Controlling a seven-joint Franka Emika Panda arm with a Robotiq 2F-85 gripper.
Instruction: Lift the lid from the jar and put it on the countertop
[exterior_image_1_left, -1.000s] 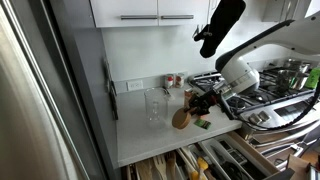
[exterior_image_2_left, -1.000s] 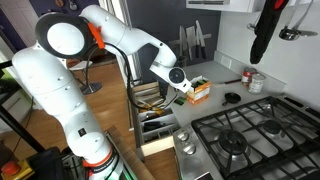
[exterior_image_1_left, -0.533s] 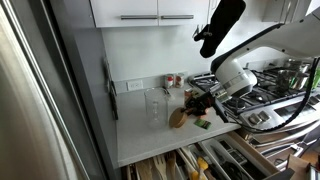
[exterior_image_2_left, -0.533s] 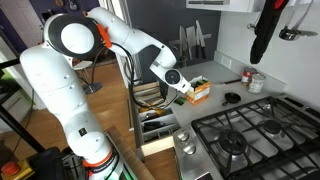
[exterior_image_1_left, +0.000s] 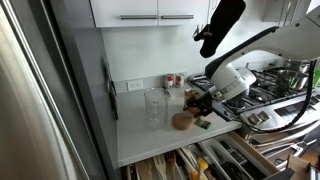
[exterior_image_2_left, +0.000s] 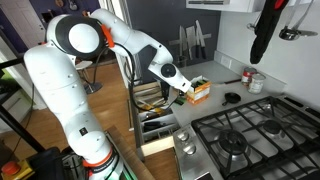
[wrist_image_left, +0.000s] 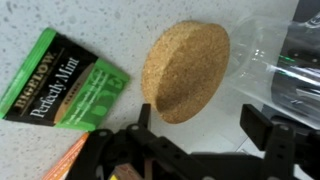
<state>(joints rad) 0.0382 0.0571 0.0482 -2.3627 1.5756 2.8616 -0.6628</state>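
Note:
The round cork lid (wrist_image_left: 186, 70) lies on the white countertop (wrist_image_left: 120, 35), free of any grip; an exterior view shows the lid (exterior_image_1_left: 182, 121) flat beside the clear glass jar (exterior_image_1_left: 155, 105). The jar (wrist_image_left: 275, 55) shows as a glassy blur at the right of the wrist view. My gripper (wrist_image_left: 205, 125) is open just behind the lid, with its left finger (wrist_image_left: 145, 118) close to the lid's edge and nothing between the fingers. In both exterior views the gripper (exterior_image_1_left: 197, 104) (exterior_image_2_left: 178, 88) hangs low over the countertop.
A green mint tea packet (wrist_image_left: 65, 80) lies left of the lid. A yellow-orange box (exterior_image_2_left: 198, 92) stands by the gripper. The gas stove (exterior_image_1_left: 270, 90) adjoins the countertop. Small spice jars (exterior_image_1_left: 172, 80) stand at the back wall. An open drawer juts out below the front edge.
The gripper was shut on the tilted lid; it has now opened, and the lid has dropped flat onto the countertop beside the jar.

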